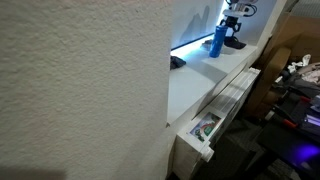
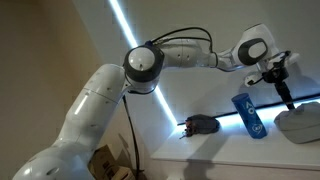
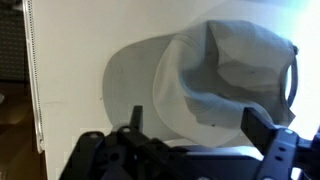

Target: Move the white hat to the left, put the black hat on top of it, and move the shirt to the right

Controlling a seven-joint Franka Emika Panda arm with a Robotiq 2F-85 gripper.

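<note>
Textured wall [image 1: 80, 80] fills most of an exterior view, cutting off the near part of the white counter [image 1: 195, 85]. A white radiator [image 1: 205, 128] juts out below the counter's edge. Panda arm [image 2: 100, 100] sweeps across the fg, elbow bent, reaching to the counter's far end. There the white hat [image 3: 220, 80] lies brim-out on the counter, right under the gripper [image 3: 198, 125], jaws wide apart w/ nothing between them. Next along stands a bright blue item [image 2: 247, 114], then the black hat [image 2: 203, 124], each apart from the others.
</note>
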